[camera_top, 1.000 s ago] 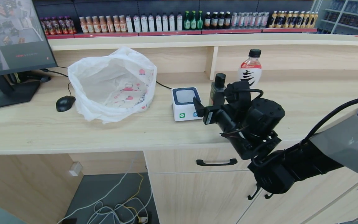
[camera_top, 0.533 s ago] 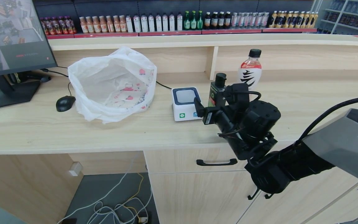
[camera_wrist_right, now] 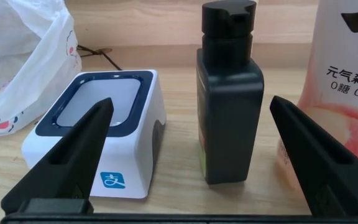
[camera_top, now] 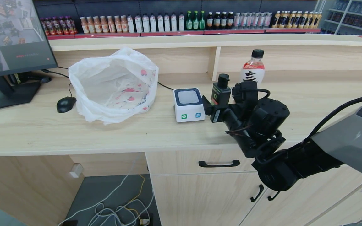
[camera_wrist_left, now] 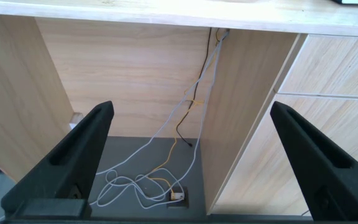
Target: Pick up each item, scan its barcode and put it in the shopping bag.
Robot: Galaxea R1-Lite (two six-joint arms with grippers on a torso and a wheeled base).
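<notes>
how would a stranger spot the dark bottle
On the light wooden counter, find the white square scanner box. Right of it stands a flat-sided black plastic bottle, darker and boxier than the rounded pale drink bottle behind it.

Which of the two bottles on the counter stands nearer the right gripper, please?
The dark bottle beside the scanner: it stands straight ahead of the right gripper, whose jaws are open, while the pale pink-labelled bottle stands farther back.

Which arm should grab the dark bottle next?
Right. Its open gripper faces the dark bottle standing beside the scanner, lined up for a grasp. The left gripper is held in front of the counter, facing cables.
</notes>
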